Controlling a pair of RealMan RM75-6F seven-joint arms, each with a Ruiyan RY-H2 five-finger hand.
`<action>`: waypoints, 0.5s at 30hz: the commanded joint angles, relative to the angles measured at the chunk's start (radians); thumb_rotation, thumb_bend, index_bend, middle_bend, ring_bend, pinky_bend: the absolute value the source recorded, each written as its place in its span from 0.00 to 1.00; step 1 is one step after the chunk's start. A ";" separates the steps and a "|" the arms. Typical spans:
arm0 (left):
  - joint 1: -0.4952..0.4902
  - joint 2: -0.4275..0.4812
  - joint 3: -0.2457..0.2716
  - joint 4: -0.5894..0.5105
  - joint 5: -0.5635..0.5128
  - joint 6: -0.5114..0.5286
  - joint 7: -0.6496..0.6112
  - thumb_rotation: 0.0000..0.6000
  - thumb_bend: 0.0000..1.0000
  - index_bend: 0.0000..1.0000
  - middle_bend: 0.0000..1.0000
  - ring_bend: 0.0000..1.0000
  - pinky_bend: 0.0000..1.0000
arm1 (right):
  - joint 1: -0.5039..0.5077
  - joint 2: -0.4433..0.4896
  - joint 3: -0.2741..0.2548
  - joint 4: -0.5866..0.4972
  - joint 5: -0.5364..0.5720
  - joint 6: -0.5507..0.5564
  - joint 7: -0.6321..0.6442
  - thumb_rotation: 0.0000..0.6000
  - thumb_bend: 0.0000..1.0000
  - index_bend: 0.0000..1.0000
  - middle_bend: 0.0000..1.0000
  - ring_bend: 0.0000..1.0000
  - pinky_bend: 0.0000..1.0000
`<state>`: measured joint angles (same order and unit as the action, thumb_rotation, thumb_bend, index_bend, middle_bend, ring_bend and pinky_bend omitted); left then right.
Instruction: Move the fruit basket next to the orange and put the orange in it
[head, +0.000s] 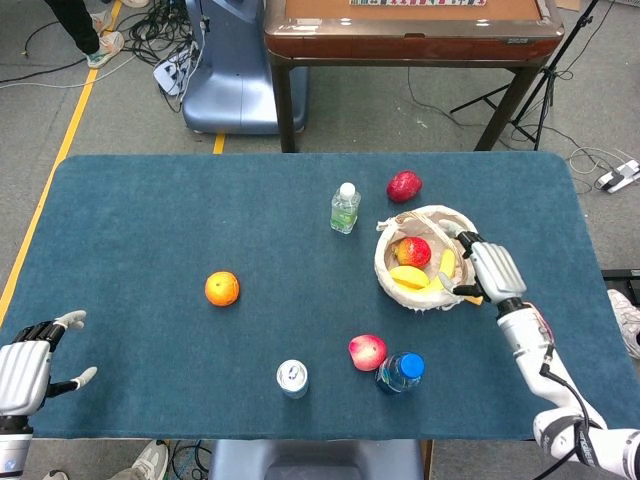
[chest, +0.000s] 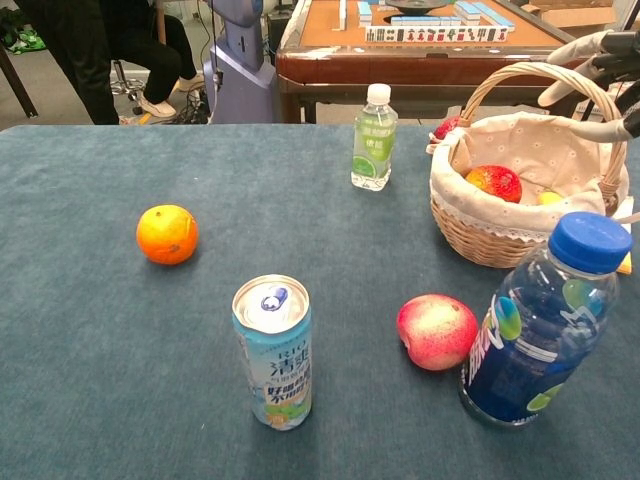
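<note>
The wicker fruit basket (head: 398, 286) (chest: 478, 230), lined with cloth, stands at the table's right with an apple and a banana inside. The orange (head: 222, 288) (chest: 167, 234) lies alone on the blue cloth, far to the basket's left. My right hand (head: 484, 268) (chest: 598, 58) is at the basket's right rim, by the handle (chest: 540, 72), fingers spread and gripping nothing. My left hand (head: 24, 370) rests open at the table's near-left corner, far from everything.
A green-label bottle (head: 345, 207) and a red apple (head: 404, 186) stand behind the basket. A drink can (head: 292, 377), another apple (head: 367, 351) and a blue-capped bottle (head: 401, 371) sit near the front edge. A yellow card lies under the basket's right side.
</note>
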<state>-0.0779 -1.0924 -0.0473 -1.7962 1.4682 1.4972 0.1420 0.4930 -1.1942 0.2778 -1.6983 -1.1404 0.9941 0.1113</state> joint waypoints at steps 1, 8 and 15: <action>0.000 0.001 0.000 0.002 0.000 -0.001 -0.001 1.00 0.07 0.28 0.34 0.30 0.28 | 0.008 -0.018 0.011 0.007 0.023 -0.002 0.016 1.00 0.35 0.15 0.26 0.23 0.44; 0.001 0.003 0.003 0.012 -0.002 -0.005 -0.007 1.00 0.07 0.28 0.34 0.30 0.28 | 0.018 -0.044 0.028 0.014 0.091 -0.024 0.060 1.00 0.36 0.15 0.29 0.26 0.48; 0.003 0.003 0.005 0.016 -0.003 -0.005 -0.012 1.00 0.07 0.28 0.34 0.30 0.28 | 0.042 -0.078 0.031 0.029 0.103 -0.033 0.059 1.00 0.37 0.20 0.30 0.28 0.50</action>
<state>-0.0753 -1.0891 -0.0428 -1.7808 1.4650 1.4918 0.1303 0.5322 -1.2673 0.3077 -1.6717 -1.0394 0.9592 0.1693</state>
